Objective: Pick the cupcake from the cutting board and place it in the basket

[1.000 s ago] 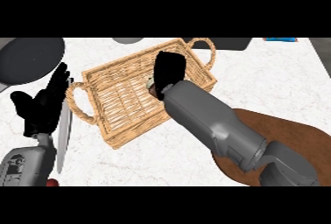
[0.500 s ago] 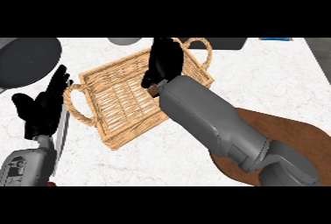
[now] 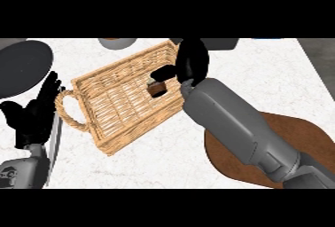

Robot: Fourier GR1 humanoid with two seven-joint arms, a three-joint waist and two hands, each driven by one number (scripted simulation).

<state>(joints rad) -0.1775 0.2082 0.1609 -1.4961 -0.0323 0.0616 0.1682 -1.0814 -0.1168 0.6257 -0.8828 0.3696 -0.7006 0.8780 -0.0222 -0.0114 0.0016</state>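
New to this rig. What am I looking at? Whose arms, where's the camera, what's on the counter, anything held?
This is a humanoid robot at a kitchen counter, seen from its own head looking steeply down. The grey forearms with black hands are its own. The left hand rests open at the left edge. The right hand is over the wicker basket, with the cupcake just beneath it. Whether the cupcake is gripped or set down cannot be told. The brown cutting board lies at lower right.
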